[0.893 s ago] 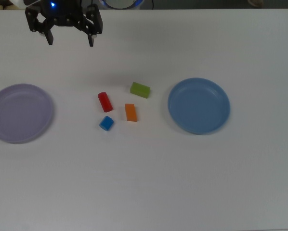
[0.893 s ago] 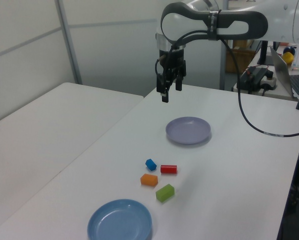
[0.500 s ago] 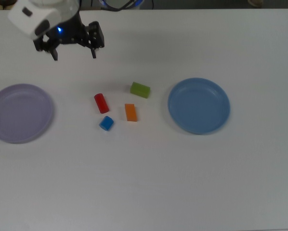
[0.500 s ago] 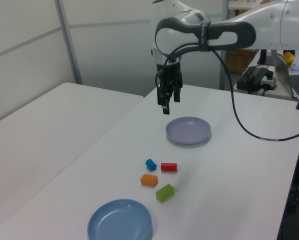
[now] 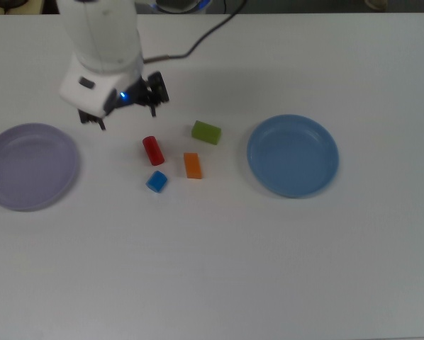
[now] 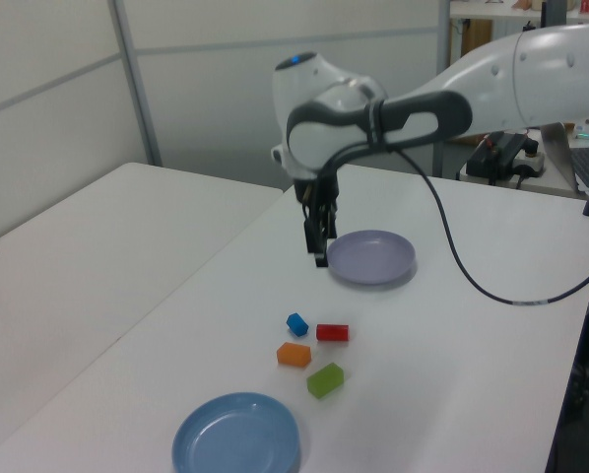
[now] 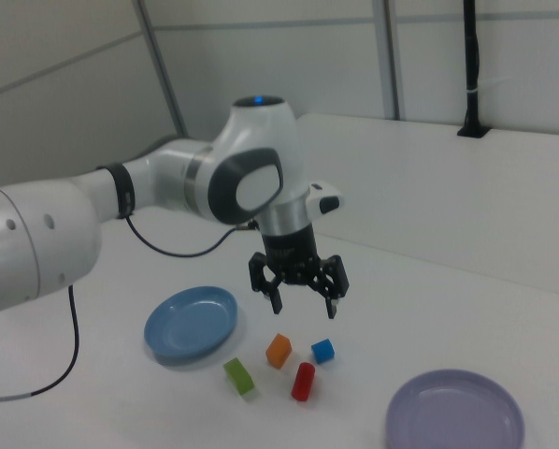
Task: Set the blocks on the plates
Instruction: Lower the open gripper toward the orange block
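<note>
Top view | tool (image 5: 127, 115), fingers spread and empty, has swung from the bench's far edge to just above red cylinder (image 5: 152, 150) | no block plated yet

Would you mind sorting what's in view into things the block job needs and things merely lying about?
Needed: red cylinder, blue cube, orange block, green block, lavender plate, blue plate, open pincer.

Lying about: the arm's cable, the table and the clutter behind it.

Four blocks are lying on the table: red (image 5: 152, 150), blue (image 5: 157, 181), orange (image 5: 192, 165), green (image 5: 205, 132). Two plates are sitting there: lavender (image 5: 29, 166), blue (image 5: 293, 155).
</note>
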Robot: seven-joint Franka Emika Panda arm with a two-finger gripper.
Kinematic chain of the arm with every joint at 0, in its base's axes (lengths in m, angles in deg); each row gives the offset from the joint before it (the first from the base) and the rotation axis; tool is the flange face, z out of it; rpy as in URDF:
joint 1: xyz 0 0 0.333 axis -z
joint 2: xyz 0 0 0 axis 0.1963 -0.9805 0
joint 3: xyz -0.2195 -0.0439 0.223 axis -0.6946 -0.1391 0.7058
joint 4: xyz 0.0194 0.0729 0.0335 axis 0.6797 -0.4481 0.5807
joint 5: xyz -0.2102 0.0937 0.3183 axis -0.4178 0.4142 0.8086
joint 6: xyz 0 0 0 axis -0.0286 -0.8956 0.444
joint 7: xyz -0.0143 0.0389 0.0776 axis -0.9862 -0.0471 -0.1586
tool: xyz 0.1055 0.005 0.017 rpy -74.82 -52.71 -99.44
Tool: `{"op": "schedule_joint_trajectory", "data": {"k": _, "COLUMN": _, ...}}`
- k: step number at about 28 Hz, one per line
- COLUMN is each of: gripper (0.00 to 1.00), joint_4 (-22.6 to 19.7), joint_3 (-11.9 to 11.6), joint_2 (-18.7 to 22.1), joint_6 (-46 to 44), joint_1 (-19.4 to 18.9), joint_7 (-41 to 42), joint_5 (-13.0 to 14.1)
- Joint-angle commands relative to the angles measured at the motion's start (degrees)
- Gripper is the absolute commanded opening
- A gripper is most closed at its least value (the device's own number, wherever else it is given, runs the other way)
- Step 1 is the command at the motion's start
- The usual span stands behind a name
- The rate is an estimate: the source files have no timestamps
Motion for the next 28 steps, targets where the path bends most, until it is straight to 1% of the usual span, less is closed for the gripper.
{"op": "schedule_joint_trajectory", "data": {"k": 1, "gripper": 1.0, "joint_4": -6.6, "joint_3": -0.2, "joint_2": -0.1, "joint_6": 9.9, "joint_1": -1.0, "joint_7": 0.2, "joint_5": -1.1}}
{"op": "schedule_joint_trajectory", "data": {"k": 4, "gripper": 1.0, "joint_4": -6.6, "joint_3": -0.2, "joint_2": -1.8, "joint_6": 10.8, "joint_1": -1.3, "joint_7": -1.3, "joint_5": -1.1}}
{"op": "schedule_joint_trajectory", "data": {"k": 5, "gripper": 1.0, "joint_4": -6.6, "joint_3": -0.2, "joint_2": -2.2, "joint_6": 10.8, "joint_1": -1.3, "joint_7": -1.6, "joint_5": -1.5}}
{"op": "schedule_joint_trajectory", "data": {"k": 8, "gripper": 1.0, "joint_4": -7.3, "joint_3": -0.2, "joint_2": -2.1, "joint_6": 10.3, "joint_1": -1.3, "joint_7": -1.6, "joint_5": -2.5}}
{"op": "schedule_joint_trajectory", "data": {"k": 9, "gripper": 1.0, "joint_4": -8.6, "joint_3": -0.2, "joint_2": -1.6, "joint_6": 10.1, "joint_1": -1.4, "joint_7": -1.6, "joint_5": -2.8}}
{"op": "schedule_joint_trajectory", "data": {"k": 11, "gripper": 1.0, "joint_4": -9.6, "joint_3": -0.2, "joint_2": -0.9, "joint_6": 10.1, "joint_1": -2.3, "joint_7": -1.8, "joint_5": -2.7}}
{"op": "schedule_joint_trajectory", "data": {"k": 14, "gripper": 1.0, "joint_4": -9.9, "joint_3": -0.2, "joint_2": -0.7, "joint_6": 10.0, "joint_1": -4.1, "joint_7": -3.3, "joint_5": -2.4}}
{"op": "schedule_joint_trajectory", "data": {"k": 15, "gripper": 1.0, "joint_4": -9.8, "joint_3": -0.2, "joint_2": -1.1, "joint_6": 10.5, "joint_1": -4.9, "joint_7": -6.5, "joint_5": -2.3}}
{"op": "schedule_joint_trajectory", "data": {"k": 18, "gripper": 1.0, "joint_4": -9.6, "joint_3": -0.2, "joint_2": -2.0, "joint_6": 10.8, "joint_1": -6.4, "joint_7": -10.8, "joint_5": -2.3}}
{"op": "schedule_joint_trajectory", "data": {"k": 21, "gripper": 1.0, "joint_4": -9.6, "joint_3": -0.2, "joint_2": -3.2, "joint_6": 10.9, "joint_1": -7.6, "joint_7": -12.2, "joint_5": -2.3}}
{"op": "schedule_joint_trajectory", "data": {"k": 24, "gripper": 1.0, "joint_4": -9.3, "joint_3": -0.2, "joint_2": -4.6, "joint_6": 11.3, "joint_1": -7.9, "joint_7": -12.3, "joint_5": -2.3}}
{"op": "schedule_joint_trajectory", "data": {"k": 25, "gripper": 0.98, "joint_4": -9.3, "joint_3": -0.2, "joint_2": -4.9, "joint_6": 11.7, "joint_1": -7.9, "joint_7": -12.4, "joint_5": -2.2}}
{"op": "schedule_joint_trajectory", "data": {"k": 27, "gripper": 0.89, "joint_4": -9.4, "joint_3": -0.2, "joint_2": -5.5, "joint_6": 14.7, "joint_1": -7.9, "joint_7": -14.1, "joint_5": -2.1}}
{"op": "schedule_joint_trajectory", "data": {"k": 28, "gripper": 0.88, "joint_4": -9.4, "joint_3": -0.2, "joint_2": -5.7, "joint_6": 15.4, "joint_1": -7.9, "joint_7": -14.9, "joint_5": -2.2}}
